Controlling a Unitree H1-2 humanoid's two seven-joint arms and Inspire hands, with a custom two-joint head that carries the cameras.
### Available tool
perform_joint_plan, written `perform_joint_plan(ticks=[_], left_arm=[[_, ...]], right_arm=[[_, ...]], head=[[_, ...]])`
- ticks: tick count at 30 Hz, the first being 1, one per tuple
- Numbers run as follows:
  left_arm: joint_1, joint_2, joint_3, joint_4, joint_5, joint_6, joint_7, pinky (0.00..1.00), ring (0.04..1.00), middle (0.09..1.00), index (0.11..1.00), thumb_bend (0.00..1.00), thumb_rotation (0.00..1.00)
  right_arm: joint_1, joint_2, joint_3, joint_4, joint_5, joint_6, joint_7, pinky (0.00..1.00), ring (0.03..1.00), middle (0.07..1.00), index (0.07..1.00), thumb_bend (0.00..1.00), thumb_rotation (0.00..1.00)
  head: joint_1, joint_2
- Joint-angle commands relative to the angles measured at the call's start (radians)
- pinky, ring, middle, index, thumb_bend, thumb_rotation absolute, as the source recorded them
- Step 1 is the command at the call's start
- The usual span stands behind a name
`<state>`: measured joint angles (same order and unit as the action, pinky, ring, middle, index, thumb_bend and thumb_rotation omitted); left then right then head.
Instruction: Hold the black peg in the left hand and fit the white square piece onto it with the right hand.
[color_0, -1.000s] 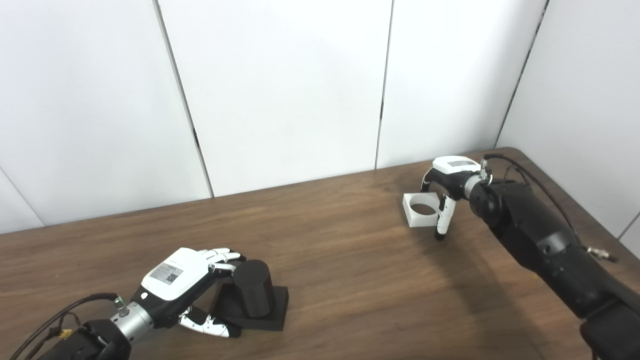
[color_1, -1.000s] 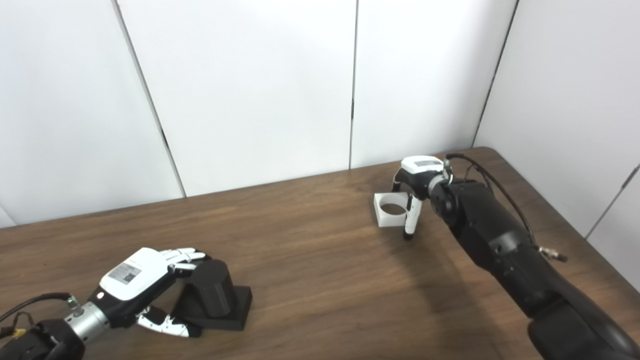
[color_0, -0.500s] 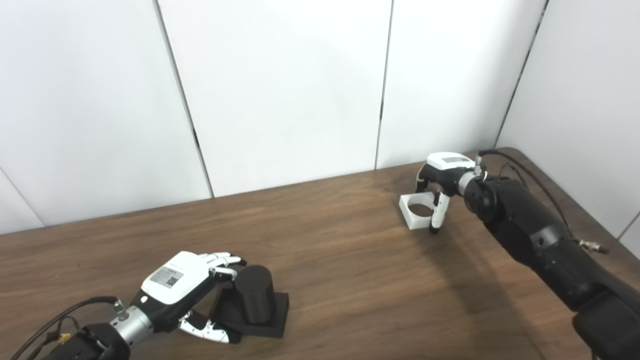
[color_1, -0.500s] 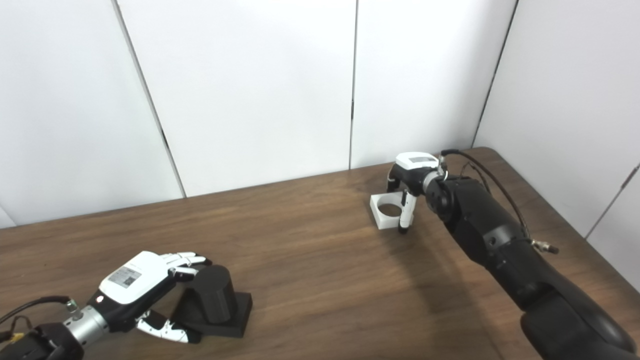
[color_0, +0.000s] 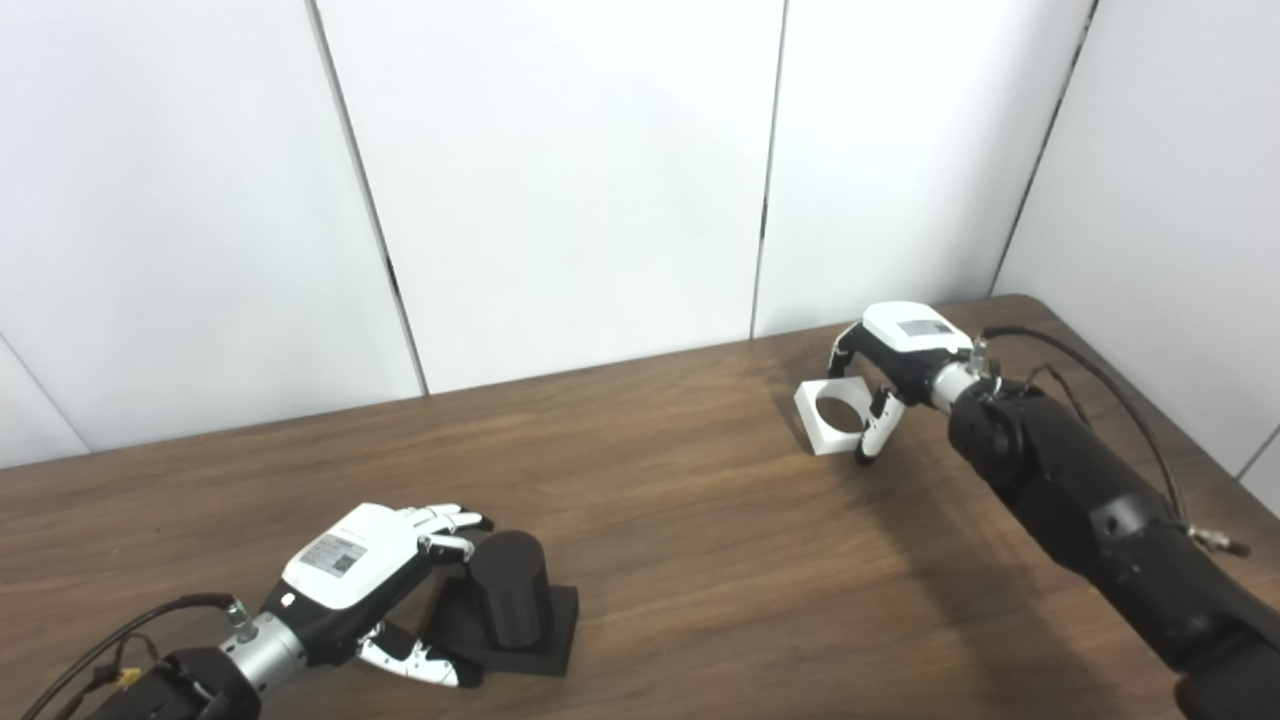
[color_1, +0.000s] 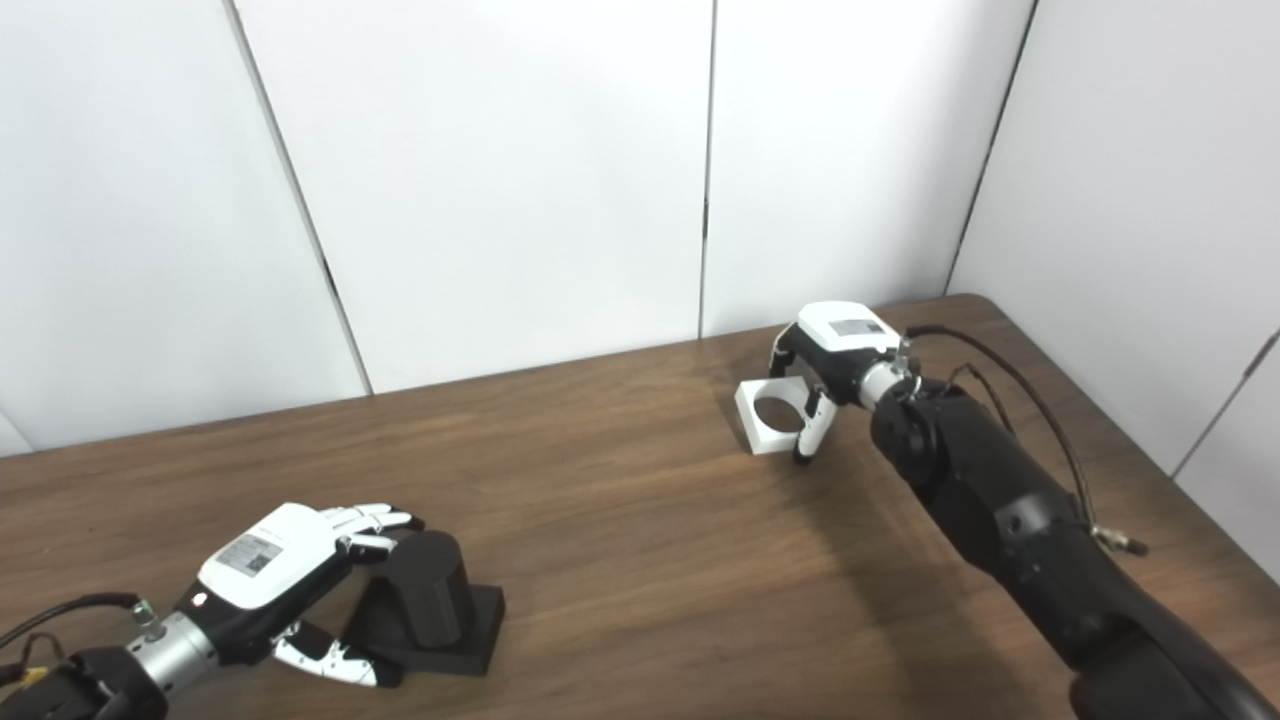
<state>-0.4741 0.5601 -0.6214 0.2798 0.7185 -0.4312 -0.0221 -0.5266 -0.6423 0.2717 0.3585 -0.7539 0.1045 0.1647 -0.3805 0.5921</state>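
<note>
The black peg (color_0: 510, 592), a short upright cylinder on a square black base, stands on the table at the lower left. My left hand (color_0: 345, 560) is cupped around it and open: fingers (color_0: 445, 520) stretched to the cylinder's top from the left, thumb lying along the front of the base. The white square piece (color_0: 826, 444), with its round hole, sits at the far right of the table. My right hand (color_0: 895, 345) is over it, fingers on its far edge and thumb (color_0: 872, 432) on its near right corner, pinching it.
The brown wooden table (color_0: 700, 520) ends at white wall panels behind and on the right. The right forearm (color_0: 1080, 490) and its cable reach across the table's right side. The two parts lie far apart.
My right hand has closed in on the white piece and nudged it a little left and turned it. My left hand's fingers have stayed as they were beside the peg, which has barely shifted.
</note>
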Motion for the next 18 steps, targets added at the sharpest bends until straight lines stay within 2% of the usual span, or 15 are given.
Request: perform_joint_plan(ticks=[1,4,10,15,16,18], left_arm=[[0.054,0.013,-0.047,0.026,0.078,-0.004,-0.096,0.79,0.888,0.873,0.491,0.52,0.06],[0.053,0.005,-0.048,0.032,0.081,-0.002,-0.095,0.79,0.893,0.876,0.491,0.52,0.06],[0.048,-0.008,-0.058,0.036,0.099,0.002,-0.096,0.80,0.901,0.893,0.492,0.52,0.07],[0.043,-0.019,-0.064,0.021,0.110,0.029,-0.121,0.82,0.917,0.909,0.493,0.52,0.07],[0.042,-0.021,-0.066,0.015,0.114,0.038,-0.128,0.83,0.922,0.912,0.493,0.52,0.07],[0.039,-0.030,-0.069,0.014,0.122,0.048,-0.127,0.83,0.924,0.913,0.493,0.52,0.07]], right_arm=[[-0.025,-0.025,-0.013,-0.080,0.006,-0.055,-0.028,0.82,0.790,0.726,0.479,0.52,0.13],[-0.004,-0.030,-0.029,-0.154,0.007,-0.074,-0.037,0.82,0.779,0.710,0.478,0.52,0.13],[0.024,-0.028,-0.054,-0.303,0.009,-0.067,0.006,0.82,0.784,0.729,0.480,0.52,0.13],[0.029,-0.014,-0.068,-0.375,0.024,-0.078,0.027,0.81,0.782,0.735,0.479,0.52,0.13],[0.029,-0.012,-0.066,-0.392,0.028,-0.083,0.036,0.81,0.784,0.739,0.479,0.52,0.13],[0.029,-0.007,-0.063,-0.423,0.040,-0.105,0.048,0.77,0.778,0.745,0.479,0.52,0.13]], head=[[0.015,0.006],[0.049,0.013],[0.130,0.026],[0.223,0.045],[0.223,0.045],[0.271,0.055]])
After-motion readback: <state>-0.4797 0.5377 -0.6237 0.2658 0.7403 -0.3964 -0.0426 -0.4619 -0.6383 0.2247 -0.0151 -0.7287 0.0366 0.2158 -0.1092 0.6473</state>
